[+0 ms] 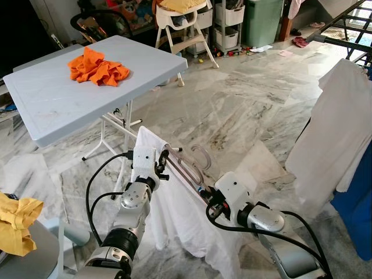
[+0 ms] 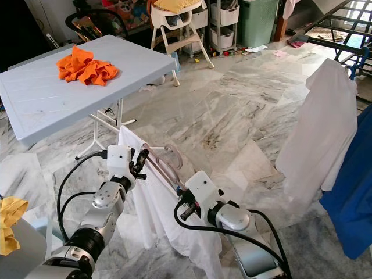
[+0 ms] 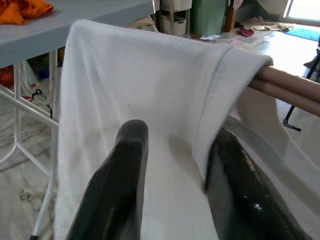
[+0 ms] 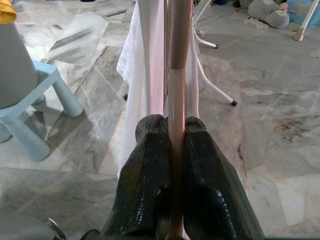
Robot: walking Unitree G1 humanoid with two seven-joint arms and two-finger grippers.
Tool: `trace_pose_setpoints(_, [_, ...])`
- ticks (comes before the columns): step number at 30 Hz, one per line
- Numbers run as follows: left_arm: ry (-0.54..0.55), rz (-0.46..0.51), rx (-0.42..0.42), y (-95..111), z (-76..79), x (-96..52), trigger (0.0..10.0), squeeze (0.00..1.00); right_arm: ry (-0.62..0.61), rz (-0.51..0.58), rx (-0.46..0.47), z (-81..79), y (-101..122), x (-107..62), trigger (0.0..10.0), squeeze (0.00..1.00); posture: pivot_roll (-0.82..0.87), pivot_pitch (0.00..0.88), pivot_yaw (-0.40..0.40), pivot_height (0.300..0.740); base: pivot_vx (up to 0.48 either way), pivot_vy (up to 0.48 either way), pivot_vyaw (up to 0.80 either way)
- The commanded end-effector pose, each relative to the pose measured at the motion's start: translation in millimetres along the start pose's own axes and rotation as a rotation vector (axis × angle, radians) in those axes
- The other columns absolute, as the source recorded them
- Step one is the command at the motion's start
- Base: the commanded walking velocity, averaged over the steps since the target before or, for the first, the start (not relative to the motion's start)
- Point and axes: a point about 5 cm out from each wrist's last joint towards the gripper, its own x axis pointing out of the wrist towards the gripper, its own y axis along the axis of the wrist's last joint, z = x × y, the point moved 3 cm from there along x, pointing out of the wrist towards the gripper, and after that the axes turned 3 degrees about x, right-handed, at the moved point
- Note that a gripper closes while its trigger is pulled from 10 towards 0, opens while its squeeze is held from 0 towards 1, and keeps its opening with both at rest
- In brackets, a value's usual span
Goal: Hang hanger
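Observation:
A pinkish plastic hanger (image 1: 187,171) with a clear hook (image 1: 201,156) carries a white garment (image 1: 174,224) that drapes down toward the floor. I hold it low in front of me, between both arms. My right gripper (image 1: 208,199) is shut on the hanger's bar (image 4: 176,90), which runs straight out between its black fingers (image 4: 150,165). My left gripper (image 1: 163,161) is at the hanger's other end, open around the cloth-covered shoulder. The white garment (image 3: 145,90) lies between its two fingers (image 3: 117,185), and the bars (image 3: 290,87) stick out to one side.
A light blue folding table (image 1: 58,104) with an orange cloth (image 1: 96,67) stands ahead left. At the right, a white shirt (image 1: 337,133) and a blue cloth (image 1: 356,215) hang on a drying rack (image 1: 349,23). A yellow cloth (image 1: 16,220) lies near left. Marble floor lies open ahead.

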Motion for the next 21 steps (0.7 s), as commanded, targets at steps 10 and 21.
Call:
trace_pose_setpoints(10, [0.05, 0.029, 0.031, 12.8, -17.0, 5.6, 0.0, 0.0, -0.011, -0.017, -0.024, -0.8, -1.4, 3.9, 10.0, 0.0, -0.19, 0.0, 0.147, 0.74, 0.0, 0.0, 0.0])
trace_pose_setpoints(21, [0.068, 0.017, 0.031, 12.7, -22.1, 7.1, 0.0, 0.0, -0.004, -0.023, -0.022, -2.9, -4.0, 3.8, 10.0, 0.0, -0.19, 0.0, 0.156, 0.74, 0.0, 0.0, 0.0])
